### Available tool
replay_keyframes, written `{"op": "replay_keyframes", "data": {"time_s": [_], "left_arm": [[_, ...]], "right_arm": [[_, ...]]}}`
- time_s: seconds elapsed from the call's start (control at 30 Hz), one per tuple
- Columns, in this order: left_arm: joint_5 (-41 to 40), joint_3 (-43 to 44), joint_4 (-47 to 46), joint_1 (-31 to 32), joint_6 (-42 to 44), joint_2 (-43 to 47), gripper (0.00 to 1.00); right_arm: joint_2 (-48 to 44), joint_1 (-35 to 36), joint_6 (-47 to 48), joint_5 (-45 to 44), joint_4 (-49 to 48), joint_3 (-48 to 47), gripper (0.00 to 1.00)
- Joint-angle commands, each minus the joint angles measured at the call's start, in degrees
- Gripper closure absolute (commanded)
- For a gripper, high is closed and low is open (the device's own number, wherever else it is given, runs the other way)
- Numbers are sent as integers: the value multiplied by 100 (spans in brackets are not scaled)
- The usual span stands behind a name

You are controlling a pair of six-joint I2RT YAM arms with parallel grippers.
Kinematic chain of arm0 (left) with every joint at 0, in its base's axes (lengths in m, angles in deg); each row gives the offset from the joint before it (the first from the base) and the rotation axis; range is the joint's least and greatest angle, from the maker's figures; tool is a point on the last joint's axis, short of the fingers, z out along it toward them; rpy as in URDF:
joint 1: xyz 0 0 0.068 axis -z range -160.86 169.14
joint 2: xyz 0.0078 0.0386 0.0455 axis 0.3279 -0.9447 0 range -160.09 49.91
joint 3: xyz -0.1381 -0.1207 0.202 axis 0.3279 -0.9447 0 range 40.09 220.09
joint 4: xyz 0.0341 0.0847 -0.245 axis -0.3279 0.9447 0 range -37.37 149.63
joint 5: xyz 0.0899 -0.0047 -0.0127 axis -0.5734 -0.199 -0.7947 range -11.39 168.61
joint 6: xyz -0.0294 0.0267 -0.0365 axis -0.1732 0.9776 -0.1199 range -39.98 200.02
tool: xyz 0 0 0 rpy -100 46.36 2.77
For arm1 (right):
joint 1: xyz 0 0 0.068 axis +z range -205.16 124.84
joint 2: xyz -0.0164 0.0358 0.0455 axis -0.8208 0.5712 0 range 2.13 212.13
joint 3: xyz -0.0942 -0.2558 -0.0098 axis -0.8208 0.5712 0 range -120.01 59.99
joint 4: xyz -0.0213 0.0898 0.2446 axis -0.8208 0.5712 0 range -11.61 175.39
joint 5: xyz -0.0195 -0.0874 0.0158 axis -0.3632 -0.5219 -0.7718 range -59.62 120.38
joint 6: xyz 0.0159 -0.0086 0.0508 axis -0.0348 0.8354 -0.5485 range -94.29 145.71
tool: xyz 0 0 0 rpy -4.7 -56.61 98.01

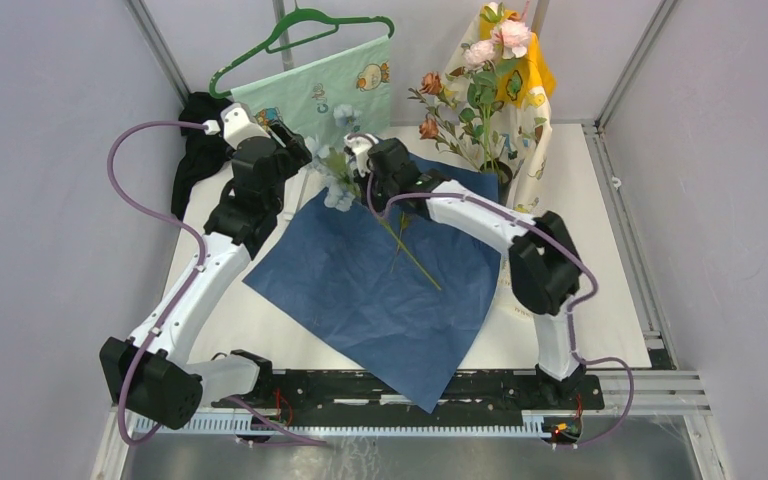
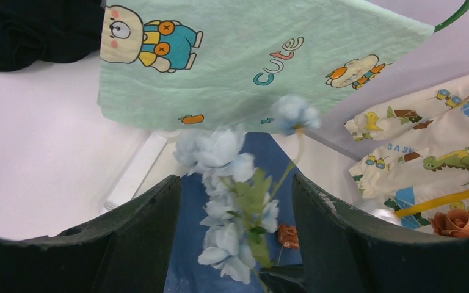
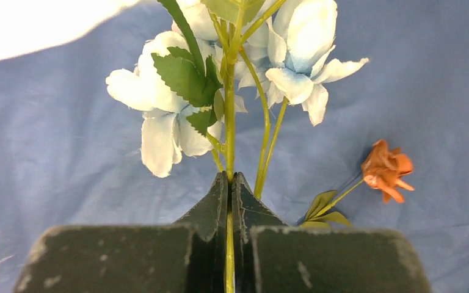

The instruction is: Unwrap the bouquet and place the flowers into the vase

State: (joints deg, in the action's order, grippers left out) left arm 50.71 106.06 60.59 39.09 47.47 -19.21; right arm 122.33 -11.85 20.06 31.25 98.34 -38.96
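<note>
Pinches pale blue flower spray by its stem in closed right gripper, over wrapping paper, far centre. Left gripper open, short of blooms. Likely light, fragile: grip stem, not petals.

White-shelled left arm and right arm with bulky black joint housings; a purple ribbed cable loops along each; matte black wedge-shaped fingers, scuffed grey at the edges.

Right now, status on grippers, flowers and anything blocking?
Right gripper shut on blue flower stem. Left gripper open, short of the blooms. Wrapping paper spread flat; pink and rust flowers in the vase. Yellow garment close behind vase.
</note>
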Motion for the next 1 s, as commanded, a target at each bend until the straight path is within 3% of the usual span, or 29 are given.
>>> {"op": "replay_keyframes", "data": {"time_s": [0.0, 0.27, 0.57, 0.77, 0.97], "left_arm": [[9, 66, -272, -51, 39, 49, 27], [-123, -30, -302, -51, 129, 262, 28], [142, -6, -335, -55, 90, 40, 28], [561, 12, -427, -49, 45, -251, 28], [1010, -59, -599, -50, 108, -488, 29]], "right_arm": [[-1367, -7, -291, 463, -921, 373, 100], [-2865, -7, 108, -293, -1270, 1029, 100], [-4751, -7, 1347, -1240, -2948, 2420, 100], [-5321, -29, 2275, -2405, -4330, 3186, 100], [-5247, -252, 2981, -3065, -5501, 3398, 100]]}}
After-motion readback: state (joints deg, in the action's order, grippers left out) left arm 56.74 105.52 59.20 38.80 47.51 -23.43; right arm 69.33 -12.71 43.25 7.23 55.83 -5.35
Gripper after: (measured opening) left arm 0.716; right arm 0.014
